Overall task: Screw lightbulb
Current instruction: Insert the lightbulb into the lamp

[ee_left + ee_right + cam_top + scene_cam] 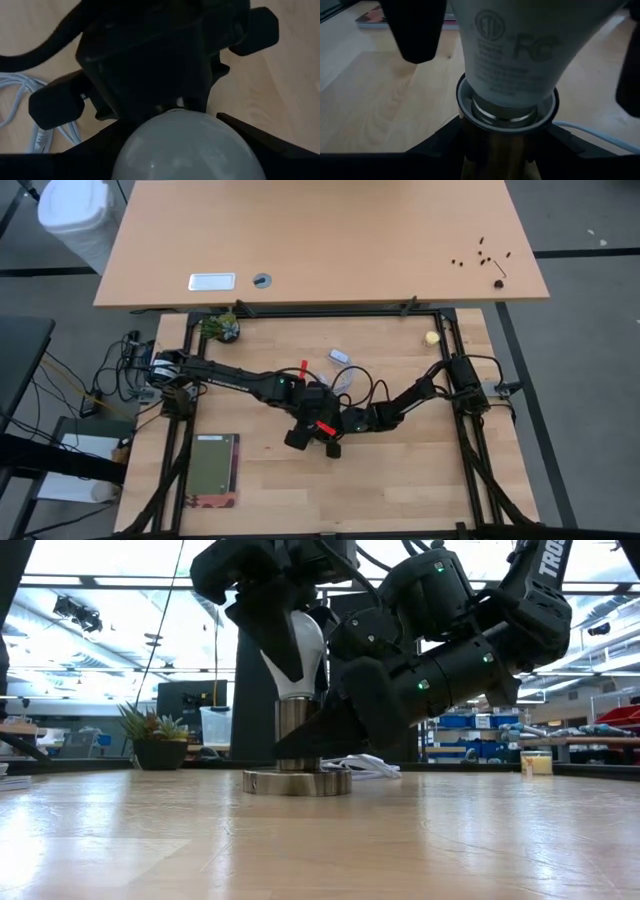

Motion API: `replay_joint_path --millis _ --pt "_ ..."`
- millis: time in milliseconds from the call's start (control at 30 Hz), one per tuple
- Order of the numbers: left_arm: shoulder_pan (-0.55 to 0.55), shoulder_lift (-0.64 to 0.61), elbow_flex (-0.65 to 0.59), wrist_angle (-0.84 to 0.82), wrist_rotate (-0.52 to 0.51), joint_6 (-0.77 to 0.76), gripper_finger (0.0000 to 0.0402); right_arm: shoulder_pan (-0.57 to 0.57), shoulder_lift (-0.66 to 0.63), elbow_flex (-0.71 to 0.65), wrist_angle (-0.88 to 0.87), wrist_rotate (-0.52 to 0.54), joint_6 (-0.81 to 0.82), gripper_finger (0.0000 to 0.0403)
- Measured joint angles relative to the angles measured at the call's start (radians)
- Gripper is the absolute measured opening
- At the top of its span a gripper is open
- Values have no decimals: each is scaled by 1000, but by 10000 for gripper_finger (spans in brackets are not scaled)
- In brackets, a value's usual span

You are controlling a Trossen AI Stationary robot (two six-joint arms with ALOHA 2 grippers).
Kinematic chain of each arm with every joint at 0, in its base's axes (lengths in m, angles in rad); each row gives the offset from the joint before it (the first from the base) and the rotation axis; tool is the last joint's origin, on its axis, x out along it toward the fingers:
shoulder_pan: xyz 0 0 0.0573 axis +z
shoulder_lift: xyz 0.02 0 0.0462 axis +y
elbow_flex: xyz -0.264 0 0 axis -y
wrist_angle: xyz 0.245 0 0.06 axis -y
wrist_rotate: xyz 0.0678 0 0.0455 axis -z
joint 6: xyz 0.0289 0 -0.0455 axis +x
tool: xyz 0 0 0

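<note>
The white lightbulb (297, 648) stands upright with its screw base in the collar (506, 107) of the metal socket post (290, 725). The post rises from a round disc base (297, 782) on the table. My left gripper (305, 430) comes down from above and is shut on the bulb's globe (187, 147). My right gripper (340, 423) reaches in slanting from the table's right and is shut on the socket post below the collar. Both arms hide the bulb and socket in the high view. My left gripper pinches the bulb's globe between its two fingers, at the globe's sides (125, 150). The fingers (268, 630) point down from above. The bulb stands upright, its base in the socket collar. My right gripper pinches the brass socket post (495, 157) between its two fingers (440, 140), just under the collar. The fingers come slanting down from the table's right, across the post. The socket stands upright with its disc base flat on the table.
The socket's white cord (345, 380) lies coiled just behind the socket. A small potted plant (220, 328) stands at the back left, a small yellowish candle in a jar at the back right, and a green book (213, 470) at the near left.
</note>
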Motion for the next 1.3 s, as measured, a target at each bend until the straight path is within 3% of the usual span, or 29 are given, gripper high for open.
replay_joint_path --millis 467,933,1167,1300 --pt "-4 -5 -47 55 -13 -148 269 -2 0 0 -5 -1 10 197" --pt "-5 -2 -47 136 -56 -484 268 -5 0 -2 -5 43 41 197" --pt "-5 -1 -47 164 -41 -371 271 -5 0 -2 -5 51 41 198" --pt "-5 3 -13 146 -31 -297 294 -6 0 -2 -4 52 40 204"
